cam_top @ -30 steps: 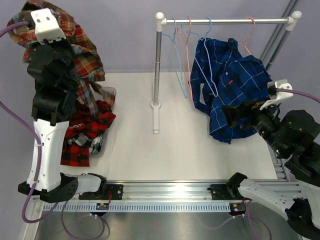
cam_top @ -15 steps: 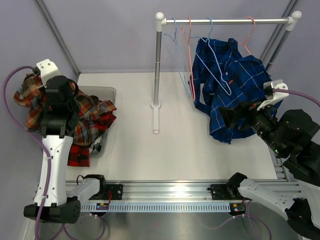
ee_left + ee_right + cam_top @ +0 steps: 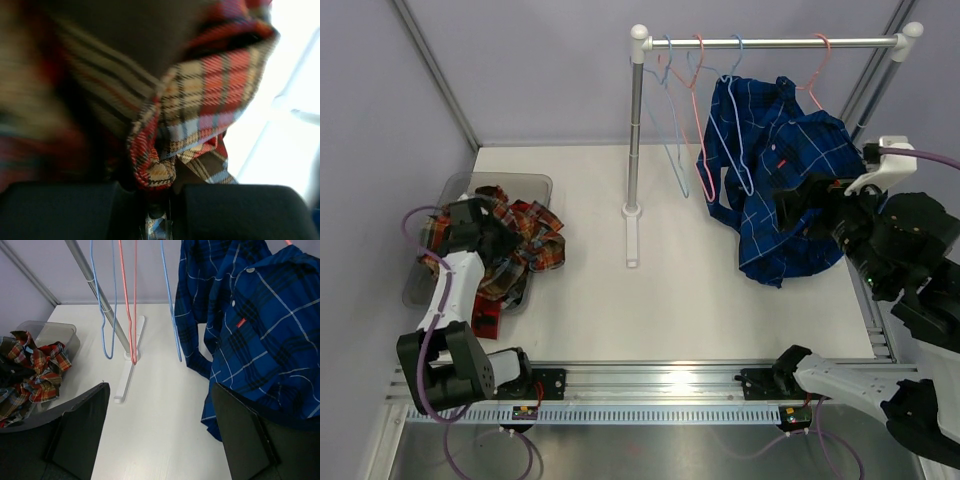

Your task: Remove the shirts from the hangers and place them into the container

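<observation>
In the left part of the top view, the left gripper (image 3: 492, 238) sits low over the container (image 3: 520, 181). Its jaws are closed on a fold of the tartan shirt (image 3: 528, 242). The wrist view shows the checked cloth (image 3: 200, 100) pinched between the two black pads at the bottom edge of the frame. The tartan shirt lies bunched in the container, spilling over its right rim. Beneath it, the red-and-black shirt (image 3: 485, 315) hangs over the near edge onto the table (image 3: 620, 320).

At the right of the frame, the right gripper (image 3: 788, 212) is raised beside the blue shirt (image 3: 790, 165). Its fingers (image 3: 82, 425) are spread wide, and nothing is held between them. The blue shirt hangs from a pink-red hanger (image 3: 820, 60) on the rail (image 3: 770, 42) at the upper right. Three bare hangers (image 3: 672, 100), two light blue and one pink-red, hang on the rail to its left.
</observation>
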You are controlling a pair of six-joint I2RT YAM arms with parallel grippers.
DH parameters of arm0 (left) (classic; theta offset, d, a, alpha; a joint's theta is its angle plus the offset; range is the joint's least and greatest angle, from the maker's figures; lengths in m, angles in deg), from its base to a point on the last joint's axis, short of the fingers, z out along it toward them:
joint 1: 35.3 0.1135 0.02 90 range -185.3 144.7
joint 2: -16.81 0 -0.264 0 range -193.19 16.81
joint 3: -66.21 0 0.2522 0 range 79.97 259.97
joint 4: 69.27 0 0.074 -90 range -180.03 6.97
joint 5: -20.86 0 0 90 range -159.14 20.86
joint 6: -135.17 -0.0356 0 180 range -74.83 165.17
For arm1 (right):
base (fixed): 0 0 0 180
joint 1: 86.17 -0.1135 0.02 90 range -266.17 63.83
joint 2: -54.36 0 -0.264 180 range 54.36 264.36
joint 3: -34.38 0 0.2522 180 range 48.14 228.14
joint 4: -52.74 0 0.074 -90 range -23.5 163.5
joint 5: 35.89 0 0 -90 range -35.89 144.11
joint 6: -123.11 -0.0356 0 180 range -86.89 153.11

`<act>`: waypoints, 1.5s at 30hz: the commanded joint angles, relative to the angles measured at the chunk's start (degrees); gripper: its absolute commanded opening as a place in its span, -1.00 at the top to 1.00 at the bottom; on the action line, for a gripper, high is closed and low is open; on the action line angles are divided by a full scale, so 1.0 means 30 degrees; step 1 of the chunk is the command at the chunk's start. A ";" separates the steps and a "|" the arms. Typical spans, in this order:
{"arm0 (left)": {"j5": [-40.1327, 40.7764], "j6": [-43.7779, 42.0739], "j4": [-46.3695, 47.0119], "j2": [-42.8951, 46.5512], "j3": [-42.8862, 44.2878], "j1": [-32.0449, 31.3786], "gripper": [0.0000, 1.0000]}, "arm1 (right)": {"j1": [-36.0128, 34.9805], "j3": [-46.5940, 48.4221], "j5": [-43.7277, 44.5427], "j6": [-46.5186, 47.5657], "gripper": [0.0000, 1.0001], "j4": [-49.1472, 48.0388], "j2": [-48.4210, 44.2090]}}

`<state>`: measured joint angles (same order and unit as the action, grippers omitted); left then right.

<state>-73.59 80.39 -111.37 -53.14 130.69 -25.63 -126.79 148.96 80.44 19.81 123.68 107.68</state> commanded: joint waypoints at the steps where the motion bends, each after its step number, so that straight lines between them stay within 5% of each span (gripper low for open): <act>1: -0.6273 0.3432 0.2582 -0.0559 -0.2832 0.3031 1.00 | -0.0112 0.2159 0.1915 0.0008 -0.85 0.0535 -0.0342; 7: -0.4766 0.2559 0.1688 0.0723 -0.3081 0.7112 1.00 | -0.0112 0.3251 0.2914 0.0157 -0.87 0.1591 -0.0399; 13: -0.1188 0.1825 0.0013 0.1756 -0.2316 0.7264 1.00 | -0.0112 0.3075 0.3441 0.0271 -0.91 0.1446 -0.0021; 19: -0.0830 0.0476 -0.0777 -0.0879 -0.1673 0.7060 0.96 | -0.0054 0.2870 0.4934 0.0888 -0.99 0.0450 0.1733; 28: -0.2996 0.1091 -0.0427 -0.1700 -0.0853 0.6884 0.42 | 0.5093 0.4303 0.1216 0.0389 -0.99 0.0361 0.4402; 36: -0.3324 0.1325 -0.0133 -0.1440 -0.0151 0.6592 -0.97 | 0.9933 0.4101 -0.3031 0.0390 -0.99 0.0215 0.5049; 45: -0.0014 0.1618 -0.2474 0.2685 0.2954 0.5479 -0.97 | 1.1897 0.4859 -0.4410 0.0947 -0.99 0.0156 0.5868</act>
<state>-80.58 85.73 -115.69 -50.63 134.43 -8.41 -92.59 160.67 70.17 21.21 125.96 124.56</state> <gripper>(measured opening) 0.984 0.993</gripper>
